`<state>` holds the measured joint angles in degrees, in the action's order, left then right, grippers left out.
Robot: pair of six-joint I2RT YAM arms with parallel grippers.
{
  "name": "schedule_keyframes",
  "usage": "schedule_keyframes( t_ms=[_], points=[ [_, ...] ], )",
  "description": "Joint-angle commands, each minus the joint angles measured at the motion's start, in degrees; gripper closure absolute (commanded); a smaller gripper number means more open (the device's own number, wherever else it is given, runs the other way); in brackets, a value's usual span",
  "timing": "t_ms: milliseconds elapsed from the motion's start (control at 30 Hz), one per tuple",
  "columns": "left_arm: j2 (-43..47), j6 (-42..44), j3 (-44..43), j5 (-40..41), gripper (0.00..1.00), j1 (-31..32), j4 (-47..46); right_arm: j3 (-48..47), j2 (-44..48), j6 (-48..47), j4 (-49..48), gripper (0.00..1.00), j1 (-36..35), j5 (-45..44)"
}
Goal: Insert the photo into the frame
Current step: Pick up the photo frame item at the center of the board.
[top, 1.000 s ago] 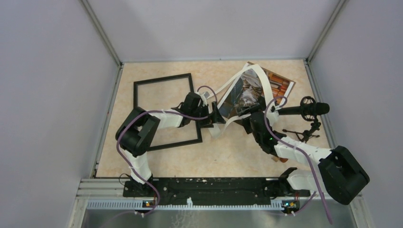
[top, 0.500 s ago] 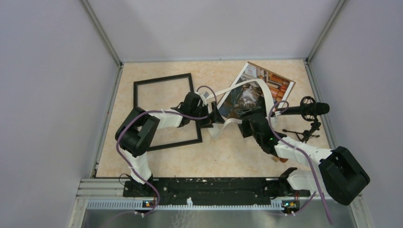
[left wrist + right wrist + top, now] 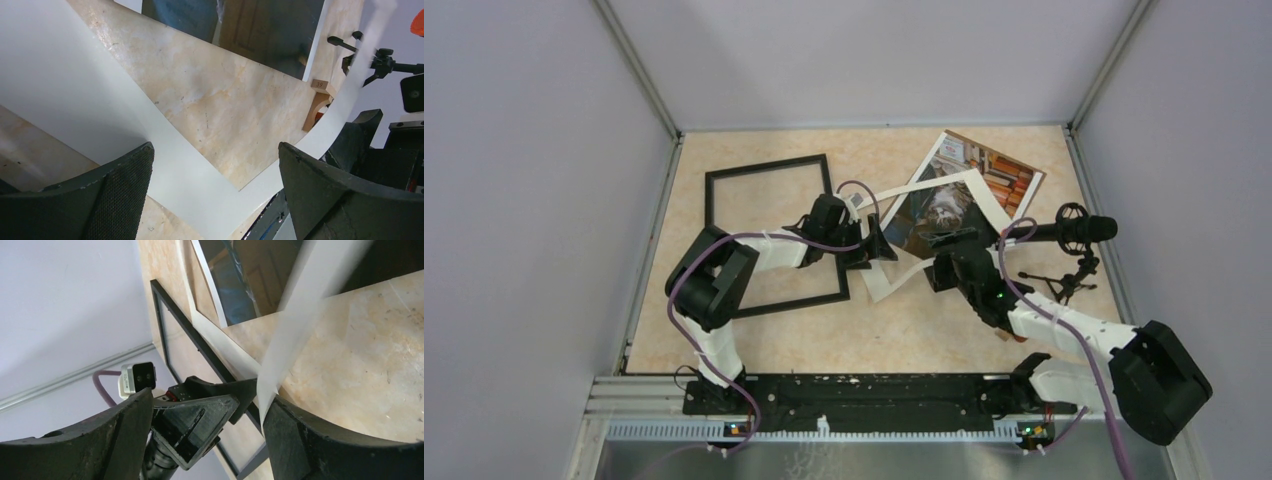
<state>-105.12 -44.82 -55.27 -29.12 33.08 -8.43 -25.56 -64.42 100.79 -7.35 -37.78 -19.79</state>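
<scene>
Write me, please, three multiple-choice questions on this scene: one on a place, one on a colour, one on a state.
1. Where does the frame lie?
A. On the photo.
B. On the left half of the table.
C. Beside the microphone.

2. What colour is the mat?
A. Black.
B. Brown.
C. White.

3. How does the left gripper stand?
A. Jaws wide apart.
B. Shut on the photo.
C. Shut on the frame.

Key: 1 B, the top view shows it left of centre; 2 C, it reads white in the left wrist view; 3 A, a wide gap separates its fingers.
</scene>
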Motion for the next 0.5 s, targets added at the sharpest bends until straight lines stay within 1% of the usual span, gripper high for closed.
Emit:
schedule_keyframes(
  t_ms=[0,167,300,333,367,467],
  points=[
    [0.6,0.9,0.8,1.1,0.02,0.1,3.2,-0.1,3.0,2.5,1.9,0.23,-0.9,-0.2],
    [0.6,1.0,0.5,0.8,0.02,0.1,3.4,0.4,2.4,2.8,0.6,0.22,-1.0,-1.7],
    [1.1,1.7,0.2,0.9,0.02,0.1,4.3,0.0,0.2,0.8,-0.7,0.26,-1.0,-5.7],
    [1.5,2.2,0.2,1.0,0.02,0.1,4.5,-0.5,0.0,-0.3,-0.2,0.29,-1.0,-6.6],
    [1.9,2.8,0.2,1.0,0.02,0.1,4.6,-1.1,-0.3,-1.4,1.2,0.37,-1.0,-7.4],
    [4.8,5.2,0.6,1.1,0.01,0.1,4.1,-3.2,-1.7,-4.2,4.4,0.55,-0.9,-9.9]
  ],
)
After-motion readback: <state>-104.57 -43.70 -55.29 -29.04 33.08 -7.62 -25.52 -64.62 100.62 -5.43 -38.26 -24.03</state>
